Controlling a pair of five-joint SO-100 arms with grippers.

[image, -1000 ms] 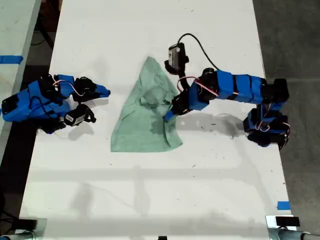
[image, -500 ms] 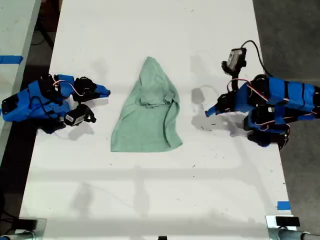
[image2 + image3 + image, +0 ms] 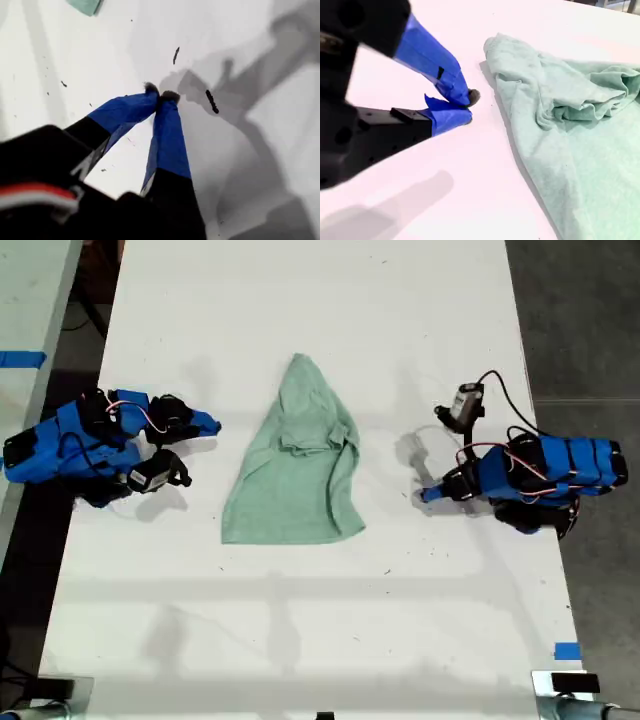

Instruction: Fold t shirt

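T shirt (image 3: 295, 475), pale mint green, lies flat near the middle of the white worktop (image 3: 300, 620) in the exterior view. Its pointed end is at 12 o'clock and its wide hem at 6 o'clock, with a bunched fold across the upper half. No gripper touches it.

First arm sits at 3 o'clock from the shirt in the exterior view, folded low on the worktop. Second arm sits at 9 o'clock from the shirt, also low.

My first gripper (image 3: 425, 496) points toward the shirt but is well apart from it, over bare worktop. In the first wrist view my first gripper (image 3: 160, 94) has its blue fingers closed tip to tip, holding nothing. Only a corner of the shirt (image 3: 86, 5) shows far off.

My second gripper (image 3: 210, 425) is near the shirt's 9 o'clock edge, not touching. In the second wrist view my second gripper (image 3: 469, 107) has its tips together, empty, just beside the shirt's (image 3: 580, 150) ribbed edge.

Small blue tape piece (image 3: 567, 651) is stuck on the worktop at 5 o'clock from the shirt, near the edge.
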